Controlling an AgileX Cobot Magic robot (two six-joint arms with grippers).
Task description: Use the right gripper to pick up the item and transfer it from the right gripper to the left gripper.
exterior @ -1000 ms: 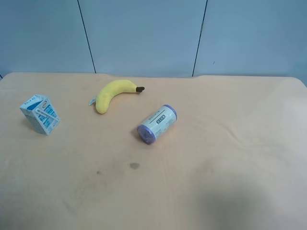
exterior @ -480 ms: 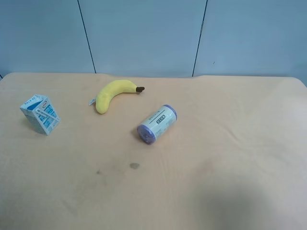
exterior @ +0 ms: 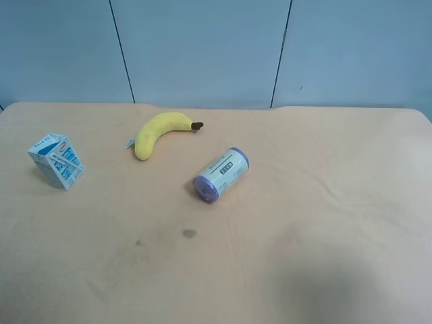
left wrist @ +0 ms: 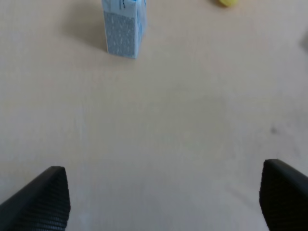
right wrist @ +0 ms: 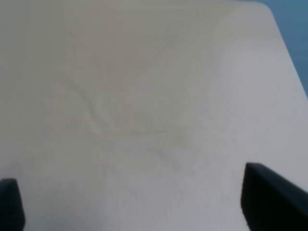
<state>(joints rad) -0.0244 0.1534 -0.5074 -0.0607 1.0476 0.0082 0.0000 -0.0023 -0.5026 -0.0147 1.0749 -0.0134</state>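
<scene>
Purple-capped cylindrical can (exterior: 221,175) lying sideways, curved banana (exterior: 160,132), boxy carton (exterior: 57,160)

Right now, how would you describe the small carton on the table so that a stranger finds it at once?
Start from the tan table under the blue wall. Three things lie on it: a yellow banana, a purple-capped cylinder, and, apart at the exterior high view's left, the carton. It is the only boxy one, blue and white with print.
</scene>
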